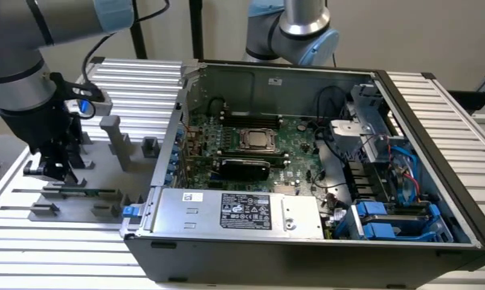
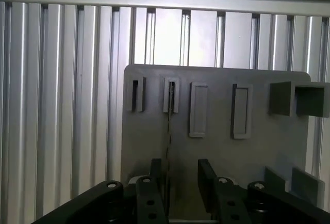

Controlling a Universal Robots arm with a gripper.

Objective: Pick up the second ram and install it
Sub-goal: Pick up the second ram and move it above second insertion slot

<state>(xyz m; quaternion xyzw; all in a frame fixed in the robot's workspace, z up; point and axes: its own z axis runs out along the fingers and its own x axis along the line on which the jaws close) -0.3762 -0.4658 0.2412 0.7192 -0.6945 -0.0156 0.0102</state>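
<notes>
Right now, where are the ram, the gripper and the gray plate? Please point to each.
ram (image 2: pixel 168 131): wrist view, on its thin edge, mid-length.
gripper (image 2: pixel 180 175): wrist view, midway between the two fingertips.
gray plate (image 2: pixel 147 136): wrist view, on a bare part beside the ram.

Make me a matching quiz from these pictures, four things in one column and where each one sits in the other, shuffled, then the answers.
1 second ram
2 gripper
3 motherboard
4 power supply

A silver box at the case's near edge
B over the grey plate, jaws apart
C edge-on in the grey plate's slot
D flat inside the open case

Pairs: 1-C, 2-B, 3-D, 4-A
</notes>
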